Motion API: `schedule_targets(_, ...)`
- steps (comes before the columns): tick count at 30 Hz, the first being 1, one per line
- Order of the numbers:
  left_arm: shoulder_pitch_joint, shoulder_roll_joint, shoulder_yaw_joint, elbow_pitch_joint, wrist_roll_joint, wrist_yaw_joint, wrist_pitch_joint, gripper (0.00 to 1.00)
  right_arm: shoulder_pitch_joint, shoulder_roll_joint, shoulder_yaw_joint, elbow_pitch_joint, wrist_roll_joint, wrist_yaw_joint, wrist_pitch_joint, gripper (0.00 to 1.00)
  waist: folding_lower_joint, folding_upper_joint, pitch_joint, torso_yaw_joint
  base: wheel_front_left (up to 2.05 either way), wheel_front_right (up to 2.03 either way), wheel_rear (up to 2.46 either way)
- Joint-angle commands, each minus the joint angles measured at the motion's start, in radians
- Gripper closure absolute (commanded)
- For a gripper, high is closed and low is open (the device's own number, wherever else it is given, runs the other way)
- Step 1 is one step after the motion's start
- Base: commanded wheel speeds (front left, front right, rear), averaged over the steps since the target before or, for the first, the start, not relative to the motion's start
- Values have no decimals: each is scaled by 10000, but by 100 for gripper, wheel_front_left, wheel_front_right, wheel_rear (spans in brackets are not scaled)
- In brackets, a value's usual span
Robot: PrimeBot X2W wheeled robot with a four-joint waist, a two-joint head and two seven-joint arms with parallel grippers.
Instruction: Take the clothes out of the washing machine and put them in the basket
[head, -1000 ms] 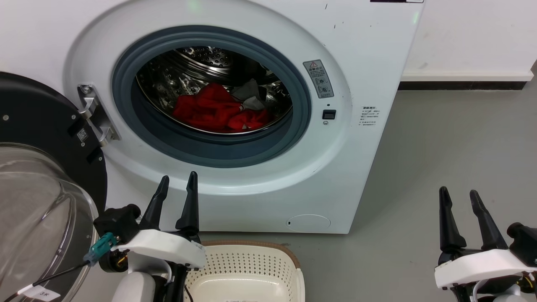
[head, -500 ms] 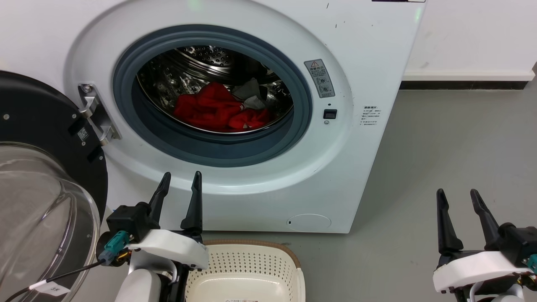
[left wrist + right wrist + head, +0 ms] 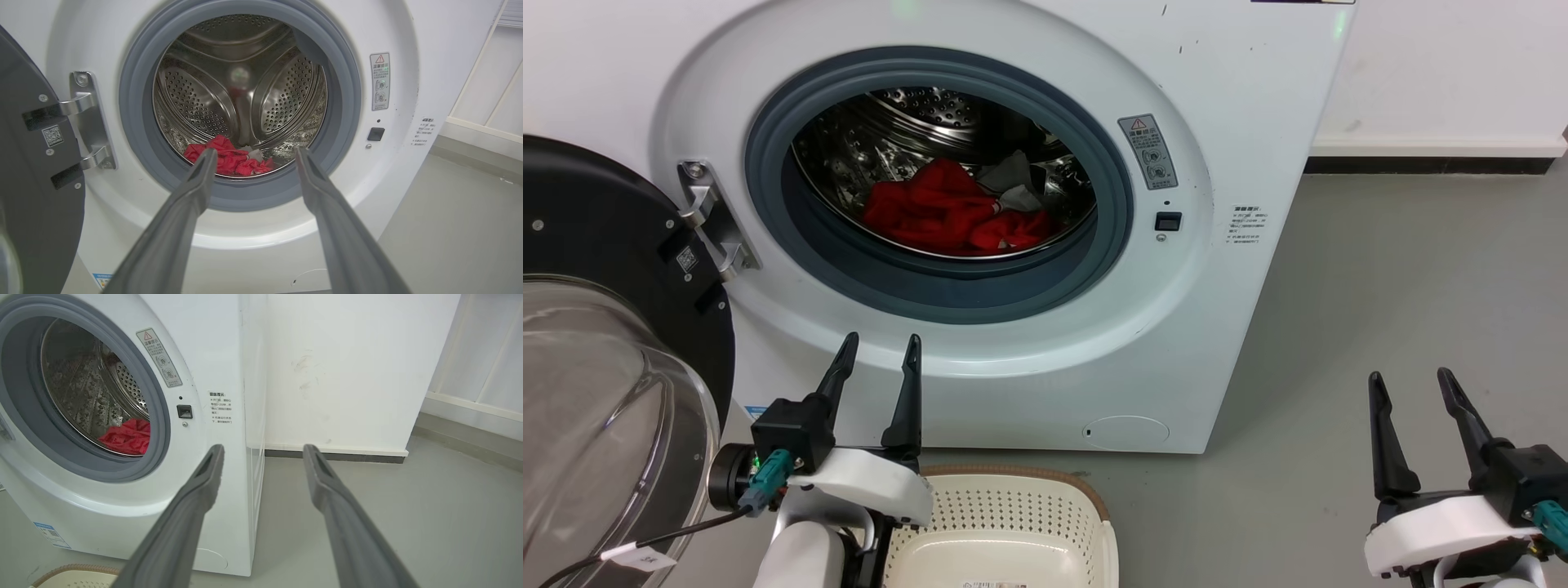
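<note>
The white washing machine stands in front of me with its door swung open to the left. Red clothes with a grey-white piece lie low in the steel drum; they also show as clothes between my left fingers and as clothes at the drum's edge. The cream basket sits on the floor below the opening. My left gripper is open, empty, below the drum's mouth and above the basket. My right gripper is open and empty, over the floor to the machine's right.
The round glass door with its black rim and metal hinge juts out on the left, close to my left arm. Grey floor lies right of the machine. A white wall with a baseboard stands behind.
My left gripper has turned slightly. The right gripper has shifted a little left. The head view has drifted slightly.
</note>
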Motion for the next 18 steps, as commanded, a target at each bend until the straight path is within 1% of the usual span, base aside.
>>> schedule_targets(1, -166, 6, -20, 15, 227, 45, -84, 0, 34, 11, -19, -87, -202, -3, -71, 0, 0, -1, 3, 8, 0, 0, 0)
schedule_targets(10, -197, 5, -64, 88, 771, 104, -248, 0, 100, 13, -33, -136, -767, -3, -198, 0, 0, -1, 12, 34, 0, 0, 0)
schedule_targets(18, -209, 4, -57, 89, 679, 130, -229, 0, 76, 13, -55, -82, -647, -3, -183, 0, 0, -1, 23, 46, 0, 0, 0)
